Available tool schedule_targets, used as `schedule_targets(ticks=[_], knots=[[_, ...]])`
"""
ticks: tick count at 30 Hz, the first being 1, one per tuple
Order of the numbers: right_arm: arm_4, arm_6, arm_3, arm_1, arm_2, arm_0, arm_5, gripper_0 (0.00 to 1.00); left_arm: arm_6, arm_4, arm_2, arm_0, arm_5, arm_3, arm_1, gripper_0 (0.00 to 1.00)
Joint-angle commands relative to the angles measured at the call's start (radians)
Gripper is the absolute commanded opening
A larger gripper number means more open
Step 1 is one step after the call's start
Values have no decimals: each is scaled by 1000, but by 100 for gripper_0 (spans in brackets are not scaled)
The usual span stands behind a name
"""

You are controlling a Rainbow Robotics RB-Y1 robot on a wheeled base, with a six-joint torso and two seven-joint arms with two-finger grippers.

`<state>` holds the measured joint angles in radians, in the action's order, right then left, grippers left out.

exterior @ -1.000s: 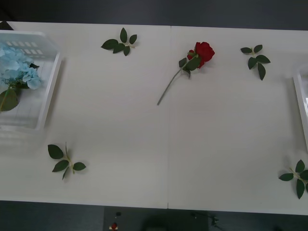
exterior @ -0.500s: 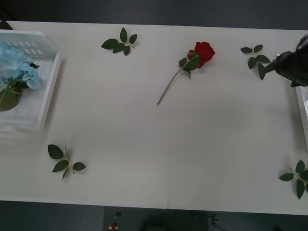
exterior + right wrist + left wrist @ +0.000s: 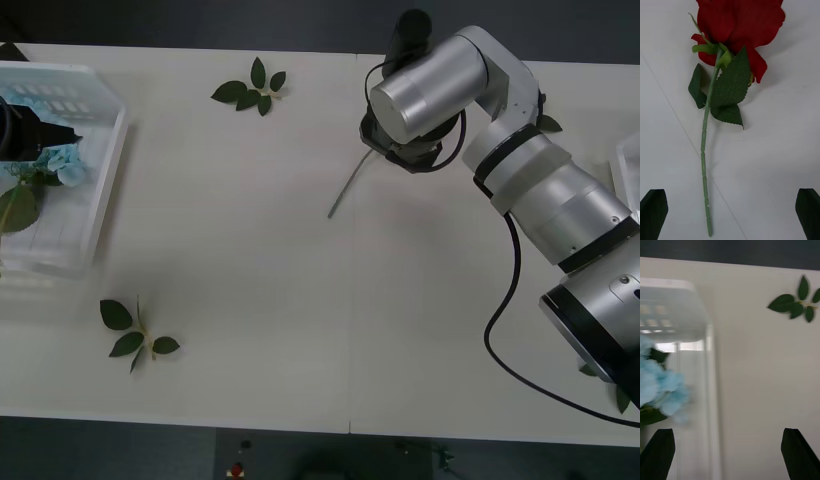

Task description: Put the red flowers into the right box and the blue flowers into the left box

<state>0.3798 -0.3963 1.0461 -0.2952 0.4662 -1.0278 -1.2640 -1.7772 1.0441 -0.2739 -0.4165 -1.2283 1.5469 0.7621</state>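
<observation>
One of the red flowers [image 3: 739,26], a rose, lies flat on the white table, its stem [image 3: 705,165] running back toward my right gripper [image 3: 730,213]. That gripper hovers above it, open, touching nothing. In the front view my right arm [image 3: 430,90] covers the bloom and just the stem end [image 3: 340,195] pokes out. The blue flowers [image 3: 55,165] [image 3: 658,390] lie inside the left box [image 3: 105,170] [image 3: 709,352]. My left gripper [image 3: 40,135] [image 3: 728,453] hangs open above that box's rim. The right box [image 3: 625,170] shows as a white rim at the right edge.
Loose green leaf sprigs lie on the table: one at the back [image 3: 250,90] [image 3: 795,303], one at the front left [image 3: 135,335], one partly behind my right arm [image 3: 548,123]. The table's middle is bare.
My right arm swung in from the right and now covers the rose bloom. My left gripper has come into view over the left box. The rose has not moved.
</observation>
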Motion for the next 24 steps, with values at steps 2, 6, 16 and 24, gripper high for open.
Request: schedule_targets(ticks=[2, 6, 16, 24], knots=[[-25, -92, -251, 21, -14, -121, 155, 100, -206, 185, 1, -59, 0, -47, -84, 82], [-25, -158, -448, 47, -14, -179, 313, 100, -430, 280, -5, -90, -37, -120, -118, 82], [85, -268, -564, 56, -14, -202, 420, 100, -928, 712, 105, -84, -191, -284, -87, 82], [191, -280, -563, 59, -14, -189, 519, 100, -928, 1148, 440, -50, -111, -234, 56, 82]])
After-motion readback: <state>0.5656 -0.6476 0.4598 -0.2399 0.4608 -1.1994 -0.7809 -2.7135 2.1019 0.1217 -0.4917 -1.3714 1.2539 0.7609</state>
